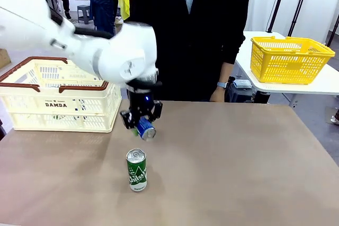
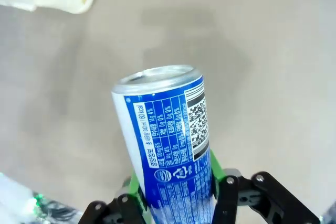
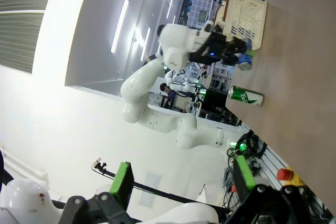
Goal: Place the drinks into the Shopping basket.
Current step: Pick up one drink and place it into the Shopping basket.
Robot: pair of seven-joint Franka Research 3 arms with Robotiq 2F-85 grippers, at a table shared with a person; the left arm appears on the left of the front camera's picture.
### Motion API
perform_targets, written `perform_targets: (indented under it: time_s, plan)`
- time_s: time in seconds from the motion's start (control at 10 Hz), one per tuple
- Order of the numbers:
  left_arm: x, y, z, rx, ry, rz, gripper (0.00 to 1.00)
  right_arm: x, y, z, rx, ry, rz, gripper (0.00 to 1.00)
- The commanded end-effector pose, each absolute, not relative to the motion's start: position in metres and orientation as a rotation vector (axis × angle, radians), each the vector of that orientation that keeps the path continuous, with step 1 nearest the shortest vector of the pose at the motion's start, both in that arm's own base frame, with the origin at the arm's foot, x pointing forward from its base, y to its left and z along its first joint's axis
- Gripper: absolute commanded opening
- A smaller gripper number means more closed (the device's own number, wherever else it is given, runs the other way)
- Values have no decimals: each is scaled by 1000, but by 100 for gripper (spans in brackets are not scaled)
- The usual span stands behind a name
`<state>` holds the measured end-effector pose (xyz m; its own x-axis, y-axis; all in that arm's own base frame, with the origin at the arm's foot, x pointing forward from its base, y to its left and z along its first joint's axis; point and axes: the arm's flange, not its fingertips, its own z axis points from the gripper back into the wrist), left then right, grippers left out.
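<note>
My left gripper [image 1: 142,122] is shut on the blue can [image 1: 145,129], holding it tilted just above the table's middle. In the left wrist view the blue can [image 2: 168,145] sits between my green pads [image 2: 134,184], silver top pointing away. The green can [image 1: 136,170] stands upright on the table, in front of the held can and apart from it. It appears in the right wrist view too, as the green can [image 3: 247,96] near the left arm's gripper [image 3: 239,56]. The cream Shopping basket [image 1: 61,104] sits at the table's left back. My right gripper [image 3: 181,179] is open, nothing between its fingers.
A person in a dark jacket [image 1: 196,35] stands at the far edge, one hand [image 1: 217,93] low by the table. A yellow mesh basket [image 1: 288,59] rests on a white side table at the right. The brown tabletop [image 1: 238,157] is bare to the right.
</note>
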<state>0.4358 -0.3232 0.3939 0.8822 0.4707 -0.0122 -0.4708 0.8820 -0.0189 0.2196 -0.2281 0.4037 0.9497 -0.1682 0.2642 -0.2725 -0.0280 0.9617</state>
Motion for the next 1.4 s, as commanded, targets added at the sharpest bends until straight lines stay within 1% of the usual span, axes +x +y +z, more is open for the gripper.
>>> perform_targets:
  time_s: [0.0,0.2,0.3,0.4,0.5,0.6,0.7,0.8,1.1,1.2,1.3]
  plan:
    - [417,-288,451,-100,35,233,0,218,-228,407,1615,-338,71,100]
    - [413,-280,488,-200,-38,100,0,218,-228,407,1615,-338,71,100]
    - [406,-274,501,-240,-78,-22,0,218,-228,407,1615,-338,71,100]
    - [393,-261,509,-231,-94,-286,0,218,-228,407,1615,-338,71,100]
    - [381,-248,511,-209,-193,-449,0,218,-228,407,1615,-338,71,100]
    - [370,-235,506,-193,-252,-527,0,218,-228,407,1615,-338,71,100]
    - [365,-230,502,-198,-286,-441,0,218,-228,407,1615,-338,71,100]
    - [384,-265,518,-154,-168,-395,0,218,-228,407,1615,-338,71,100]
    - [384,-265,518,-154,-168,-395,0,218,-228,407,1615,-338,71,100]
    - [378,-258,507,-146,-180,-428,0,218,-228,407,1615,-338,71,100]
    - [395,-236,528,-145,-162,-303,0,218,-228,407,1615,-338,71,100]
